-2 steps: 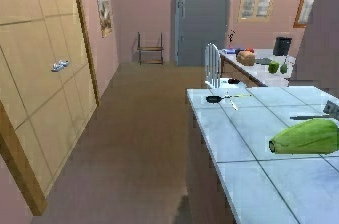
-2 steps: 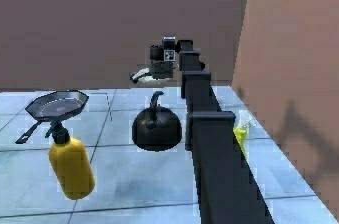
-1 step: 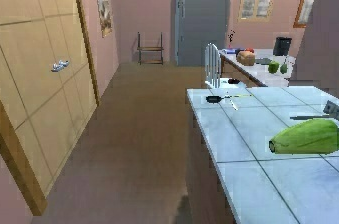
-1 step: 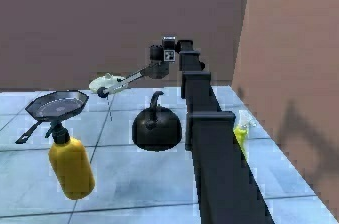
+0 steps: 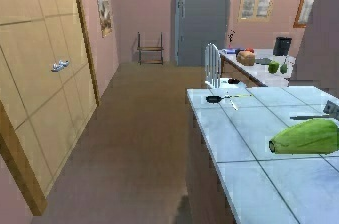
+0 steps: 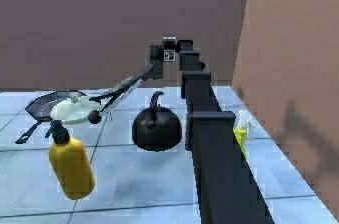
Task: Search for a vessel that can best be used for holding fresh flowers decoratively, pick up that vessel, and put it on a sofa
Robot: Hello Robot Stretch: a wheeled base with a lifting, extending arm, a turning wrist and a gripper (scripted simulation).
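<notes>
My arm reaches out over a white tiled counter. At its far end are the white marker squares, and the gripper stretches toward the arm side view's left. Its fingers end at a dark pan with a pale round thing in it. I cannot tell whether the gripper holds anything. A black round kettle stands beside the arm. A yellow bottle with a dark cap stands nearer. In the forward view a long green thing lies on the counter.
A small black pan and a knife lie on the counter. A brown corridor floor runs ahead to a grey door, past wooden panels. A white chair and a table with food stand farther off. A yellow-green thing sits behind the arm.
</notes>
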